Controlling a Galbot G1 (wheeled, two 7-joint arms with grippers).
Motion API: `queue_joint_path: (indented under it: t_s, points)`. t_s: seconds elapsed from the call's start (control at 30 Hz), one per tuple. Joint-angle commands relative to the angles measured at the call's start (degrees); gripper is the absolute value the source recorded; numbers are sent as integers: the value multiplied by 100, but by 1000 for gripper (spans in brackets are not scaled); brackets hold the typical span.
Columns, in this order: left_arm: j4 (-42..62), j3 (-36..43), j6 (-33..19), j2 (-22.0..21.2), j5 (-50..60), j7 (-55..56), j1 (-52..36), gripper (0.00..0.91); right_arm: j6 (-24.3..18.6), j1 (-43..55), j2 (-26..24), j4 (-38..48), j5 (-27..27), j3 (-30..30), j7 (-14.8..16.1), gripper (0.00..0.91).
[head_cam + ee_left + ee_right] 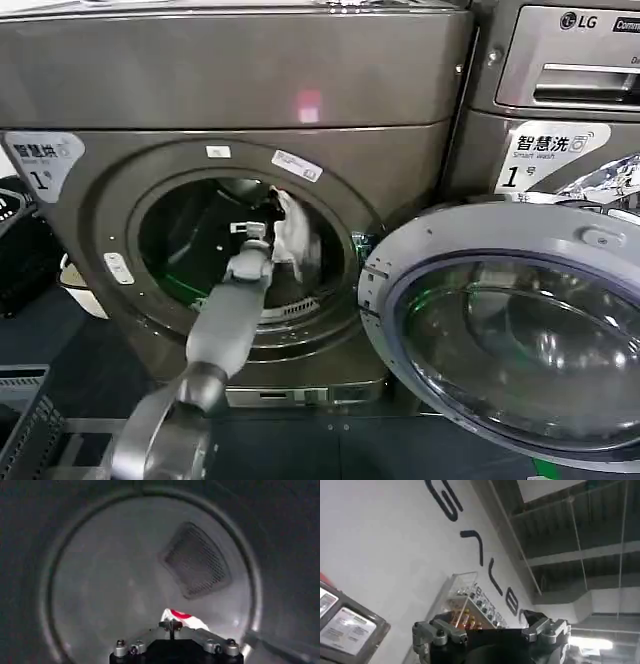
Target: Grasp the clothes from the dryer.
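- Fingers of left gripper [171, 625] closed on cloth [184, 619], inside drum [125, 580] of dryer [110, 100].
- Grasp step apparently done; next, pulling back through opening, clear of door [520, 330].
- Right gripper [492, 630] parked aloft; finger state: open.

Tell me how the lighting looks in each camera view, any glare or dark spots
Head view: a pink glare spot on the dryer panel, reflections on the open door glass, the drum dark around the left gripper. Left wrist view: dim drum, with the white and red cloth brightest. Right wrist view: bright wall, shadowed ceiling.
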State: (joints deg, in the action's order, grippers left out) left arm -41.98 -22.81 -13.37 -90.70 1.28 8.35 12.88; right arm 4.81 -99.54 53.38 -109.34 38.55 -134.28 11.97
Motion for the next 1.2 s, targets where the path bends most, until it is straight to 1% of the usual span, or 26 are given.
queue_joint_path:
  t_s: [0.03,0.13,0.3,0.43,0.63,1.2]
  points:
    - [-1194,-191,-200,-73,16,673,666,0,3,-45,3,32,76,-90,-90,907]
    - [-1585,13,14,-27,-68,611,917,0,30,-57,20,32,47,-115,-154,907]
    - [-1689,89,110,-27,-21,528,1111,0,103,-53,41,63,35,-145,-274,907]
    - [-1849,111,304,-24,-52,408,1204,0,52,-57,43,63,115,-138,-338,907]
    - [-2190,139,540,53,-48,213,1465,0,32,-43,50,42,121,-108,-321,907]
    - [-2446,91,747,160,-7,-247,1602,0,58,-74,41,-64,122,-123,-264,907]
